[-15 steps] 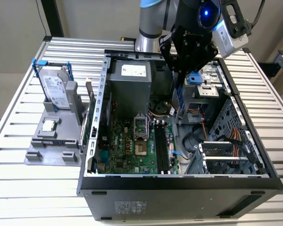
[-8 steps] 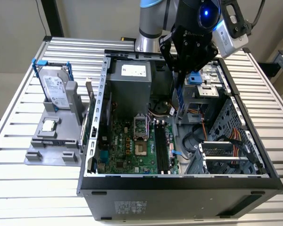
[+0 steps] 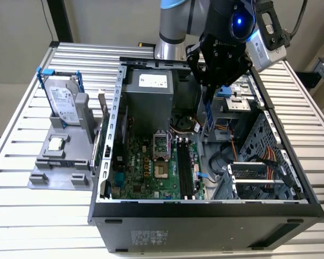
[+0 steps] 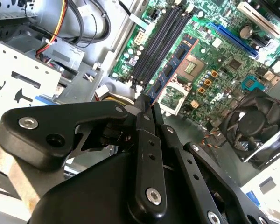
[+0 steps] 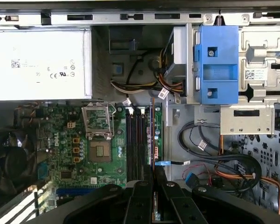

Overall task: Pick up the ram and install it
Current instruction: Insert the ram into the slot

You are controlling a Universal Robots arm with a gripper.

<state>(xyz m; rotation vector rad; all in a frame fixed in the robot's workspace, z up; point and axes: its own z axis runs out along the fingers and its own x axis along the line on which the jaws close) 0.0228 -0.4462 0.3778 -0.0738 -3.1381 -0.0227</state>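
Partly hidden, the ram (image 4: 173, 68) hangs pinched in the gripper (image 4: 148, 103).

Open PC case (image 3: 205, 208) on the surface (image 3: 21, 226); parts fixture (image 3: 59, 167) just beside it on the exterior view's left, with the hard drive (image 3: 63, 102) upright behind the processor chip (image 3: 56, 143). In the case, the power supply (image 3: 148, 89) is behind the motherboard (image 3: 135, 172), and the memory slots (image 3: 186, 170) are beside the CPU socket (image 3: 160, 148) on the exterior view's right. The hand (image 3: 213, 86) holds the ram (image 3: 209, 113) above the slots.
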